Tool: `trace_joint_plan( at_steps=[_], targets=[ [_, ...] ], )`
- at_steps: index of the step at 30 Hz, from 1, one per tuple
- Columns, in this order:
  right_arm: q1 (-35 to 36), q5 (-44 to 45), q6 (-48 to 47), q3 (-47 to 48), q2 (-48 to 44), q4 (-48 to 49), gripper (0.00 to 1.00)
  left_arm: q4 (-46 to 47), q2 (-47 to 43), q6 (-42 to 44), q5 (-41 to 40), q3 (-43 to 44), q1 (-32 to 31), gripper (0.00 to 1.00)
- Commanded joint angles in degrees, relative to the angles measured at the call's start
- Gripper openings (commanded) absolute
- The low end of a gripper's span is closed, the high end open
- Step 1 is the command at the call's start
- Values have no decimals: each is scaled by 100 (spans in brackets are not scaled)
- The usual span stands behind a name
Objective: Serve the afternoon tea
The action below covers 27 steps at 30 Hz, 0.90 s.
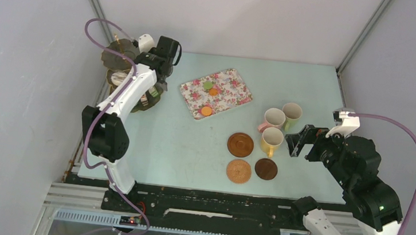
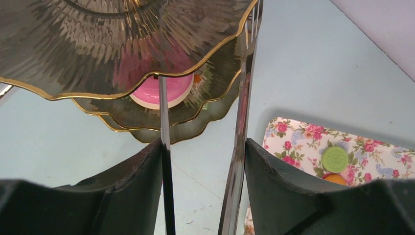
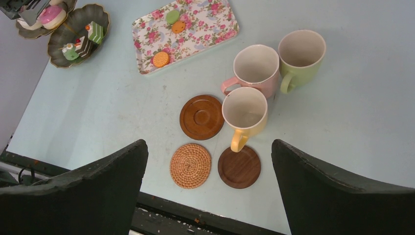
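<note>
My left gripper (image 2: pixel 203 147) is part open, holding the long metal tongs (image 2: pixel 165 122); each blade lies against a finger, and the blades stand apart. They reach up under the dark scalloped stand (image 2: pixel 98 49), where a pink macaron (image 2: pixel 178 90) lies on a lower tier. Small cakes (image 3: pixel 95 32) sit on the bottom tier. The yellow mug (image 3: pixel 244 110), pink mug (image 3: pixel 255 66) and green mug (image 3: pixel 301 51) stand together beside three brown coasters (image 3: pixel 201 116). The yellow mug's handle overhangs the dark coaster (image 3: pixel 239 166). My right gripper (image 3: pixel 209 147) hovers open and empty, near these.
The flowered tray (image 3: pixel 205 24) lies mid-table, holding a green macaron (image 3: pixel 172 17) and two orange ones (image 3: pixel 160 58). The stand (image 1: pixel 120 57) sits in the far left corner against the wall. The black front rail (image 1: pixel 214 204) borders the table's near edge.
</note>
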Motion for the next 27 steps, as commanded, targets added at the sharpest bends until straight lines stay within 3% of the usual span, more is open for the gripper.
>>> trace_joint_plan(
  at_steps=[1, 17, 27],
  targets=[
    [15, 52, -60, -4, -7, 113, 100, 233, -176, 184, -96, 138, 62, 61],
    [8, 58, -44, -1, -12, 112, 100, 279, -416, 204, 287, -13, -80, 60],
    [2, 26, -8, -1, -53, 83, 100, 577, -623, -24, 537, -613, -51, 60]
  ],
)
